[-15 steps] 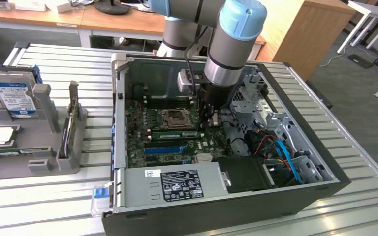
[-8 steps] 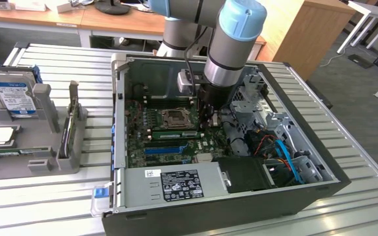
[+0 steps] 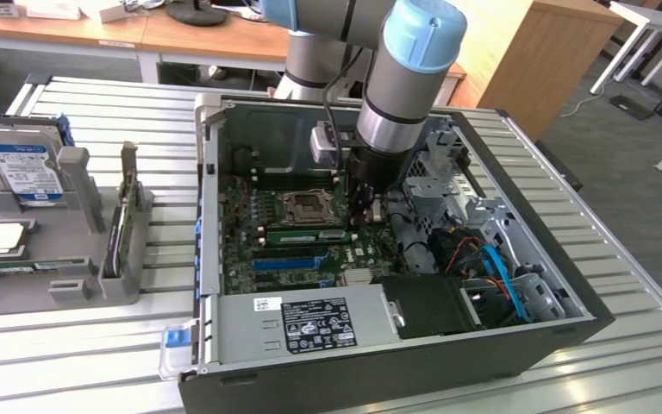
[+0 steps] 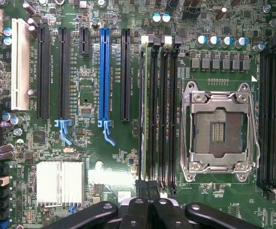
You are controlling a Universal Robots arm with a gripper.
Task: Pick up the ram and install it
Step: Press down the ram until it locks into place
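Note:
The ram (image 3: pixel 303 234) is a slim green strip standing on edge in a memory slot just beside the CPU socket (image 3: pixel 306 207), inside the open computer case (image 3: pixel 343 323). In the wrist view it appears edge-on as a thin green line (image 4: pixel 142 119) in the bank of black memory slots (image 4: pixel 159 114). My gripper (image 4: pixel 147 204) hangs over the end of that slot bank with its fingers pressed together, and I see nothing between them. In the exterior view the gripper (image 3: pixel 360 203) reaches down into the case, right of the socket.
A blue expansion slot (image 4: pixel 104 76) and several black ones lie beside the memory slots. A grey holder (image 3: pixel 55 259) at the exterior view's left carries a silver hard drive with a blue label (image 3: pixel 27 172). Drive cages and cables (image 3: pixel 486 259) fill the case's other side.

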